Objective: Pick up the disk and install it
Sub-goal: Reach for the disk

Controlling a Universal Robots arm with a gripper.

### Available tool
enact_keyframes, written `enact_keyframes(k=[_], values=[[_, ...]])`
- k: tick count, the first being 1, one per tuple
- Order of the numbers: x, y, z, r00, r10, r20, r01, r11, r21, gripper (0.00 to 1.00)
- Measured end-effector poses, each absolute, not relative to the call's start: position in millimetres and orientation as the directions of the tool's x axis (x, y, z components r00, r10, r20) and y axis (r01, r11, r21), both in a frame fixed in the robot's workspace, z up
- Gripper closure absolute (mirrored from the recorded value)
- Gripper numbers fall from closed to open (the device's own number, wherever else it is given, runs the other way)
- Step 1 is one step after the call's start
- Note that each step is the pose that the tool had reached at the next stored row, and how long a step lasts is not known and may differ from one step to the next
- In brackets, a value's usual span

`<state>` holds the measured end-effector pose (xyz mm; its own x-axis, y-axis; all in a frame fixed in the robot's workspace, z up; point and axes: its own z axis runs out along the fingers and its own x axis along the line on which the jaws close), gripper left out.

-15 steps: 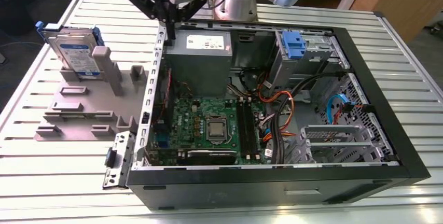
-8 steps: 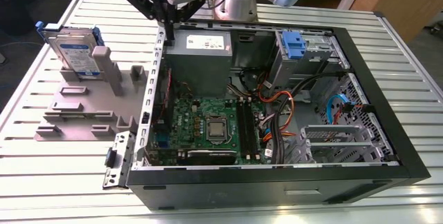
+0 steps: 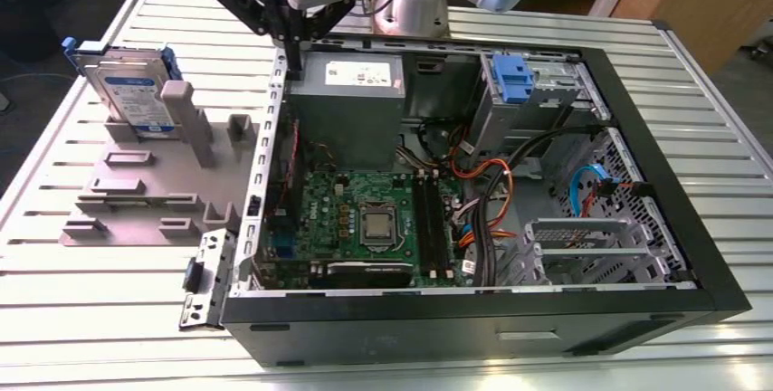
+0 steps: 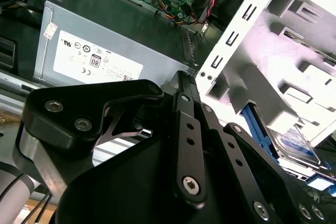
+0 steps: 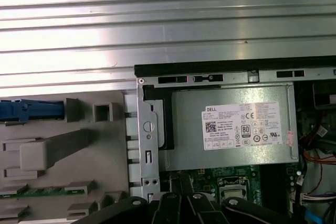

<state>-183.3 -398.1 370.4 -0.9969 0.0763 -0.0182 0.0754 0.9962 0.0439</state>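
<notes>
Nearest the exterior camera, the open black metal computer case (image 3: 483, 314) lies on its side. Beyond it, toward the exterior view's left, the flat silver-grey labelled disk (image 3: 127, 88) with blue side rails stands on edge in a grey plastic holder (image 3: 145, 196), untouched. Farthest back, the black gripper (image 3: 291, 45) hangs over the case's rear wall, jaws pressed together and empty. Pickup looks not yet begun; a grasp needs parted jaws and travel across to the disk.

Exterior view: set high and back, looking obliquely down on the open computer case (image 3: 483, 319) and the table (image 3: 72, 337).
First wrist view: nearer, facing straight down over the power supply (image 5: 231, 129) and grey fixture (image 5: 63, 150).
Second wrist view: close behind the gripper (image 4: 184, 77), slanting.
All three share the power supply and fixture.
</notes>
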Motion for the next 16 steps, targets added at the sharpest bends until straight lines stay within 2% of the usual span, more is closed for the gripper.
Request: enact_keyframes(k=[16], values=[[-186.6,-398.1,369.1,-0.997,0.076,-0.018,0.075,0.996,0.044,0.89]])
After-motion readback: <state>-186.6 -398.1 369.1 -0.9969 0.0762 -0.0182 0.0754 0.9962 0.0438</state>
